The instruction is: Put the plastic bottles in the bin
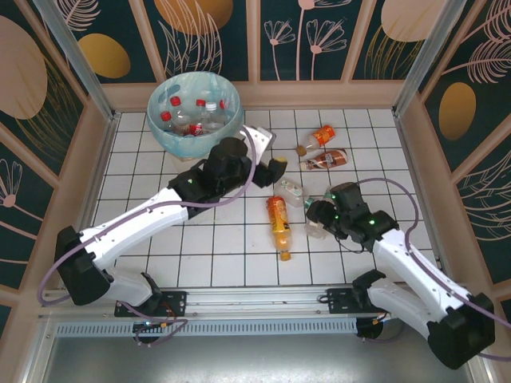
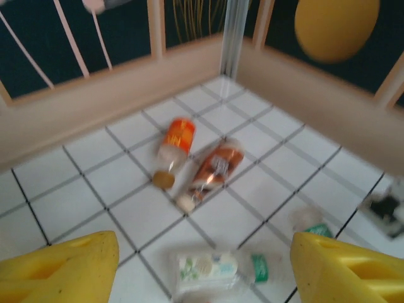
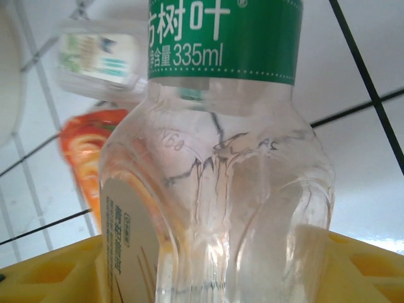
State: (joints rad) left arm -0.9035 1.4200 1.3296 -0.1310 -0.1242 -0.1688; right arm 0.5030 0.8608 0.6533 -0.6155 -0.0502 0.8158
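Since the clear green-labelled plastic bottle [image 3: 221, 189] looked light and crushable, the right gripper [image 1: 319, 217] straddled its body, grip unclear; the left gripper [image 2: 205, 271] gaped wide.

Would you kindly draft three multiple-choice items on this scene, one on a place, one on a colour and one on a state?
1. Where does the bin stand on the table?
A. By the left arm's base
B. At the far edge, towards the left
C. In the far right corner

2. What colour is the label on the clear bottle closest to the right wrist camera?
A. Red
B. Blue
C. Green

3. How is the left gripper?
A. Open, holding nothing
B. Shut on an orange bottle
C. Shut on the bin's rim

Answers:
1 B, since the top view shows it at the far edge, left of centre.
2 C, since a green band with white print wraps the bottle.
3 A, since its yellow fingers stand wide apart with nothing gripped between them.
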